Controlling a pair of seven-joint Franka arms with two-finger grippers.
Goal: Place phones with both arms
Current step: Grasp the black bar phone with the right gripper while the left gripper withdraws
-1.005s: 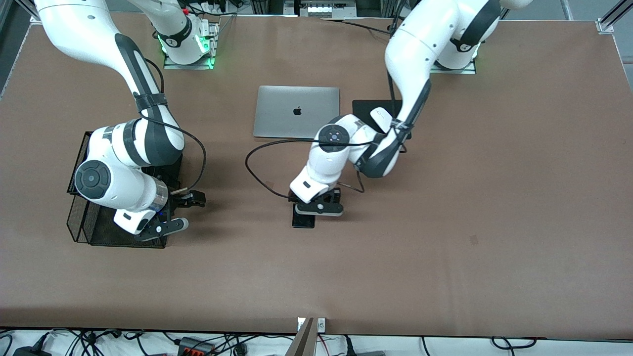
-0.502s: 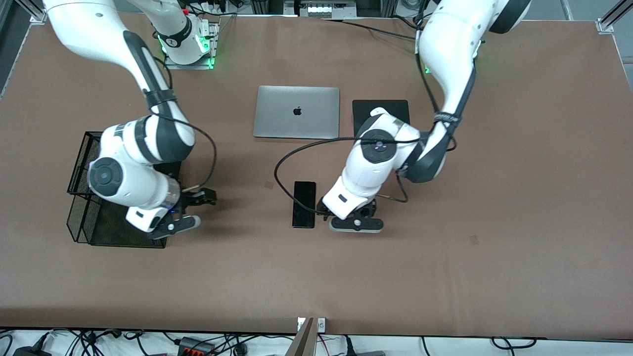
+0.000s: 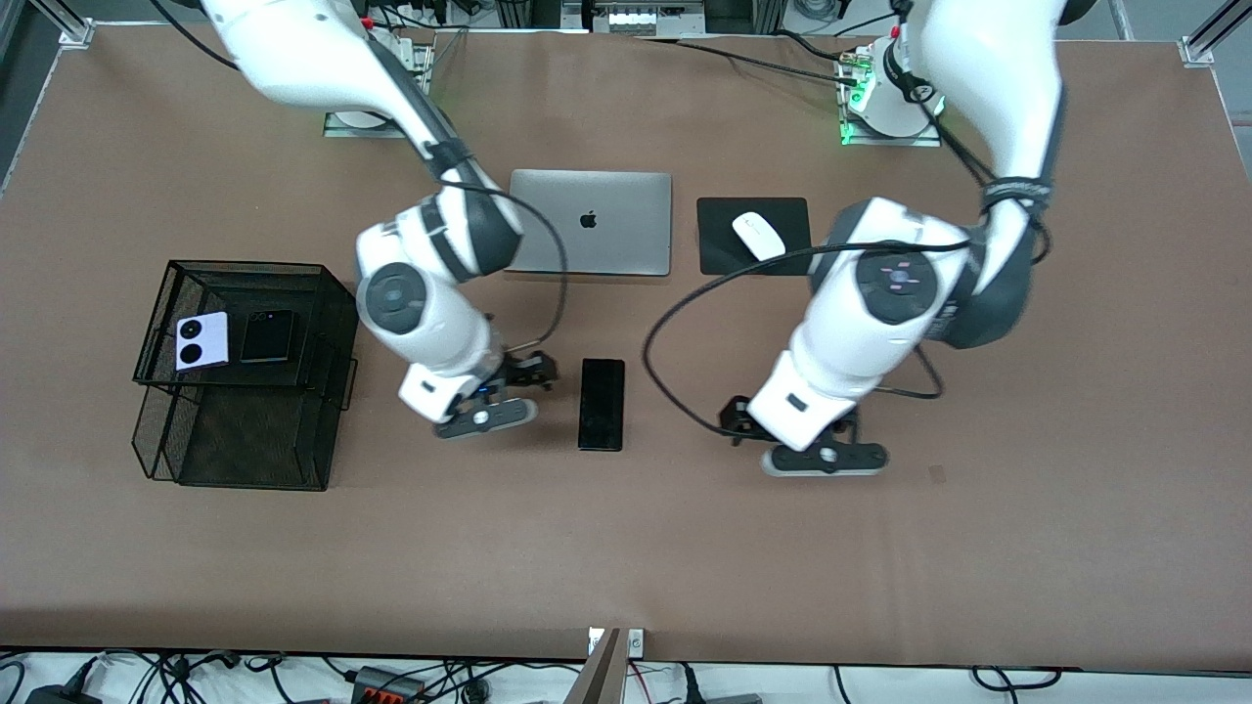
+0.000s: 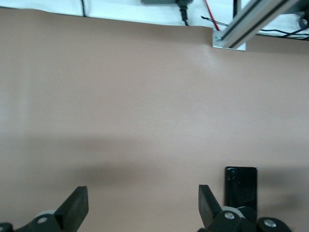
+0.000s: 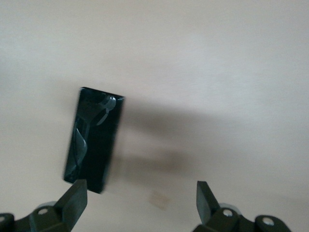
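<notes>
The left gripper (image 3: pixel 802 440), jaws spread and empty, has drawn off toward its own end of the table and now hangs over bare brown tabletop (image 3: pixel 880 567), well apart from the long black slab phone (image 3: pixel 601 404) it stood right over a second ago; in the left wrist view the slab (image 4: pixel 241 187) shows just past one fingertip, flat on the mat. The right gripper (image 3: pixel 501 391), also spread wide with nothing in it, has swung out from over the black wire basket (image 3: pixel 156 430) and now sits just beside the slab, which shows plainly in its wrist view (image 5: pixel 93 139). That reads as a handover by table: the slab looks due for the right arm's pick next. With that arm gone, the basket's upper tier shows the lavender phone (image 3: pixel 201 342) and the black flip phone (image 3: pixel 267 335) side by side. Open room lies nearer the front camera; farther off lie the silver laptop (image 3: pixel 588 222) and the white mouse (image 3: pixel 760 235) on its black pad (image 3: pixel 719 244).
</notes>
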